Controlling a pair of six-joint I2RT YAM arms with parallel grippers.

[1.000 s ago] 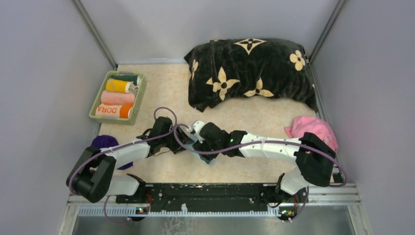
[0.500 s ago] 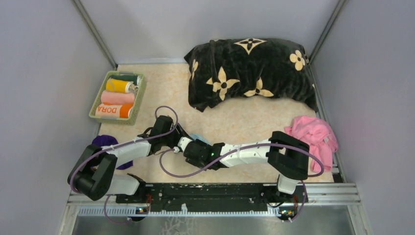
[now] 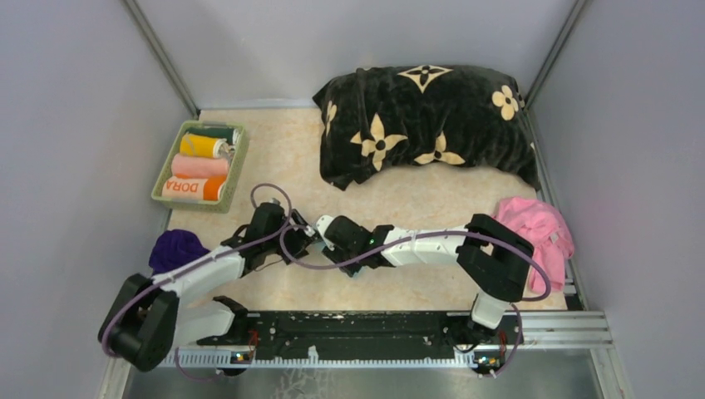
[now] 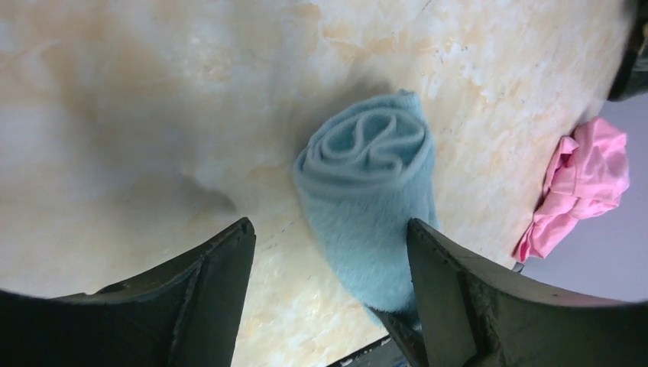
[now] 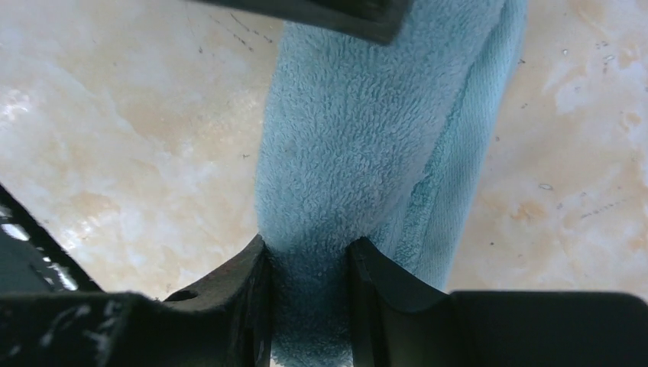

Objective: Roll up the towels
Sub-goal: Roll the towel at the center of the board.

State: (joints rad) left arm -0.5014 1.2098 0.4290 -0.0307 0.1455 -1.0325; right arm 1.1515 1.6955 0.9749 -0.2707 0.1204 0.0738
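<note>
A light blue towel [image 4: 367, 191], rolled into a cylinder, lies on the marbled table; its spiral end faces the left wrist view. My left gripper [image 4: 328, 225] is open around the roll's near part, and the right finger [image 4: 451, 290] touches the cloth. My right gripper [image 5: 307, 246] is shut on the roll's [image 5: 351, 145] other end, pinching the pile. In the top view both grippers [image 3: 309, 237] meet at the table's middle and hide the roll. A loose pink towel [image 3: 536, 224] and a dark purple towel [image 3: 176, 249] lie to either side.
A green basket [image 3: 239, 166] at the back left holds several rolled towels, one orange with "DORA" [image 3: 193, 188]. A big black plush cushion with beige flowers [image 3: 424, 125] fills the back right. Grey walls close in on both sides.
The right gripper has closed on the blue roll's end. The left gripper has opened wider and its arm has drawn back to the left, uncovering more of the purple towel.
</note>
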